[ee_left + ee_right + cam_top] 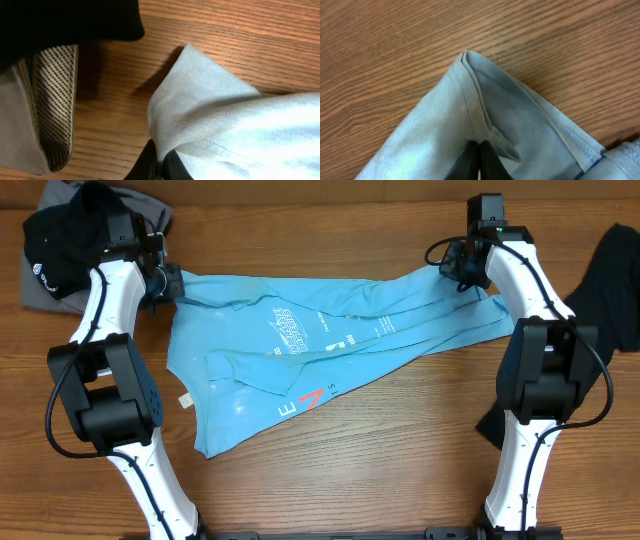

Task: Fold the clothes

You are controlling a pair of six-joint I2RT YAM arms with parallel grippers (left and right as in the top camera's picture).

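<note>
Blue T-shirt (pixel 300 350) pinched at opposite ends by left gripper (pixel 159 165), right gripper (pixel 480 157).

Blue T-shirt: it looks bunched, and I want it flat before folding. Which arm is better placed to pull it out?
Right, probably. The right gripper pinches the twisted, bunched end of the T-shirt; the left gripper holds the flatter side.

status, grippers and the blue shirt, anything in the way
Left gripper shut on blue shirt corner, right gripper shut on its other end. Shirt rumpled, not yet folded. Clear of it: clothes pile far left, black garment far right.
</note>
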